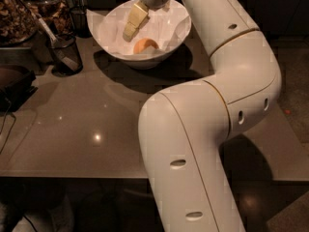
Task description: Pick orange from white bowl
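Jars (17,13) and a dark mesh cup (64,54) crowd the upper left, cut by the frame edge. At top centre the white bowl (174,37) holds the orange (146,46) on its paper lining. My gripper (134,21) hangs slanted inside the bowl, just up-left of the orange; it is wide open. My arm (227,95) bends at right, hiding much of the table (72,129).

The gripper (129,32), cream-yellow, hangs over the white bowl (179,32). The orange (145,46) is plain orange-tan. The arm (193,129) is white; the table (72,124) is glossy grey-brown.
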`<control>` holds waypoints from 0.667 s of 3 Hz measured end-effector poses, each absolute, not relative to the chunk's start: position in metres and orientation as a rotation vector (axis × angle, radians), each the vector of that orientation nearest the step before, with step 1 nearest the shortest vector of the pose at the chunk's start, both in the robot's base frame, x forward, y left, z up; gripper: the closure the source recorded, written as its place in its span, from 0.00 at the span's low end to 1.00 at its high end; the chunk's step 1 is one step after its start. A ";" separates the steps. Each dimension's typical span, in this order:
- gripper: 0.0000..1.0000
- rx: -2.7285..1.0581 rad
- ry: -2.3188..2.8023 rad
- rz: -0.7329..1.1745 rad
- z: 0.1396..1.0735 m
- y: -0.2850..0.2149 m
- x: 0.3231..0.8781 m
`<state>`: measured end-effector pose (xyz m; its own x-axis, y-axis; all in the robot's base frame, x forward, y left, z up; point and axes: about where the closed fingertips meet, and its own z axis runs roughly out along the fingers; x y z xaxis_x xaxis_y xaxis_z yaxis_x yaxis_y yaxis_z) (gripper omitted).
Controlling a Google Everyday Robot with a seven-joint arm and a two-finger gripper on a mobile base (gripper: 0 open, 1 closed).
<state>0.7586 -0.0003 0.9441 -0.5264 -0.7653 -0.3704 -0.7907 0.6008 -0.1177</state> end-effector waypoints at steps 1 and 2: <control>0.07 -1.243 2.471 0.098 0.932 -0.007 0.761; 0.17 -1.242 2.484 0.103 0.925 -0.010 0.762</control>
